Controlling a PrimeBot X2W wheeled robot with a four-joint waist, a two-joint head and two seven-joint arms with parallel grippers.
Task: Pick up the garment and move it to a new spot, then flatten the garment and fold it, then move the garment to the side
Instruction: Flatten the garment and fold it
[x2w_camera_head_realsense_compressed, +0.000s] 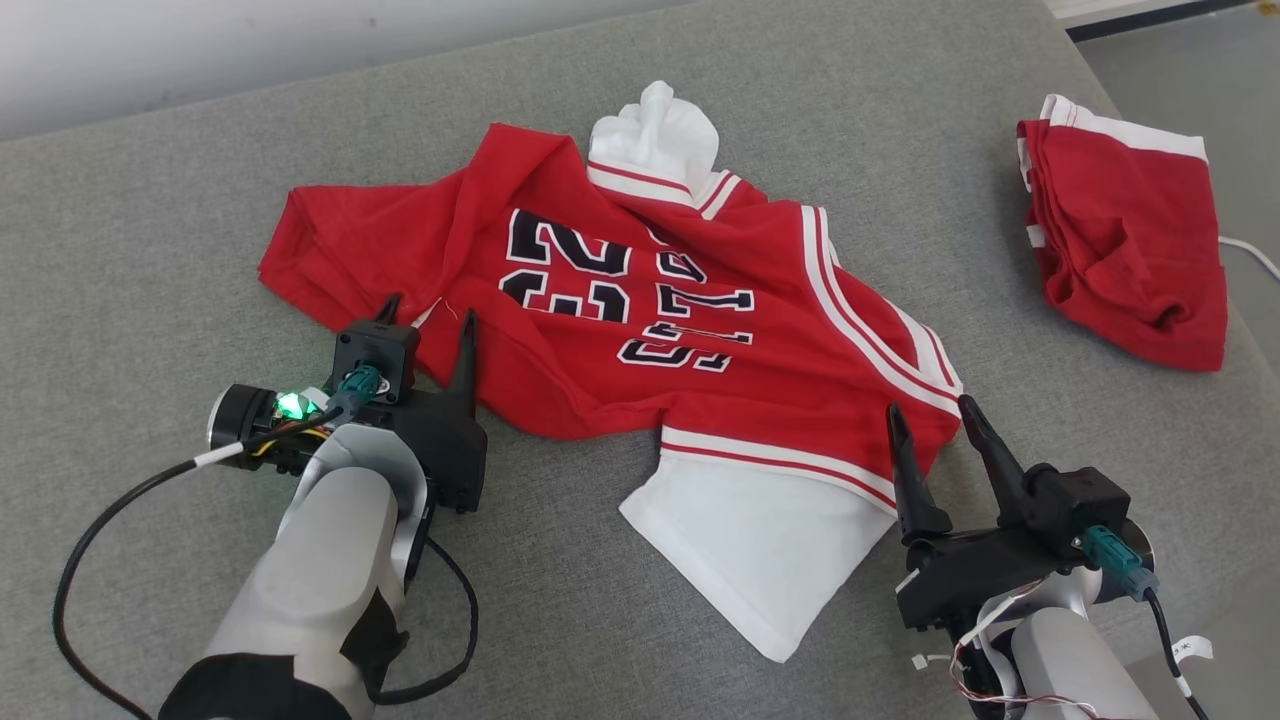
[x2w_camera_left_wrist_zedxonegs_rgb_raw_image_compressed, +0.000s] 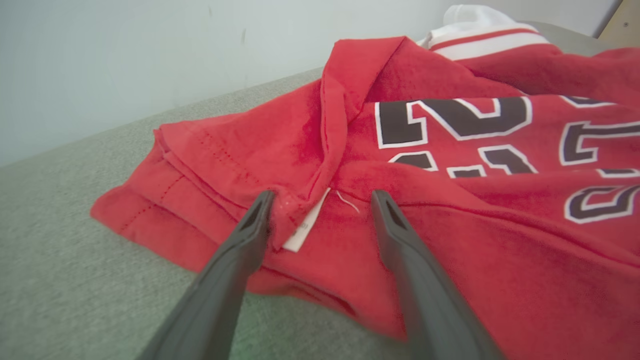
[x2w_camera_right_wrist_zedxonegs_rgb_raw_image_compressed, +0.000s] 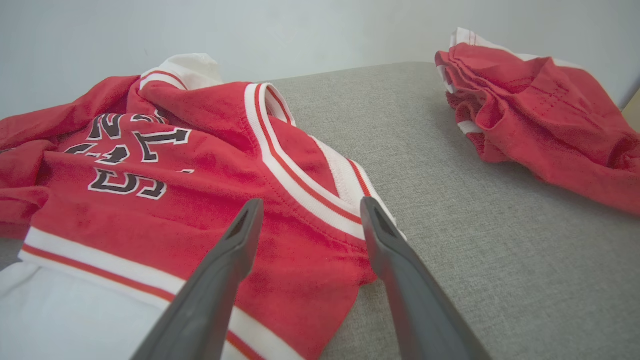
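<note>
Surface: worktop (x2w_camera_head_realsense_compressed: 150, 250) covered in grey woven fabric, pale wall (x2w_camera_head_realsense_compressed: 200, 50) behind.

Item 1: garment (x2w_camera_head_realsense_compressed: 600, 330), a red jersey with black numerals, white-and-red striped trim and white panels. It lies rumpled at the middle of the worktop.

Item 2: left gripper (x2w_camera_head_realsense_compressed: 429, 306), jaws spread wide, nothing held. Its fingers straddle a fold at the garment's near left edge, either side of a small white label (x2w_camera_left_wrist_zedxonegs_rgb_raw_image_compressed: 302, 230).

Item 3: right gripper (x2w_camera_head_realsense_compressed: 930, 404), jaws spread wide, nothing held. It sits at the garment's near right corner, by the striped trim.

Item 4: second red garment (x2w_camera_head_realsense_compressed: 1120, 240), bunched at the far right, well apart.
</note>
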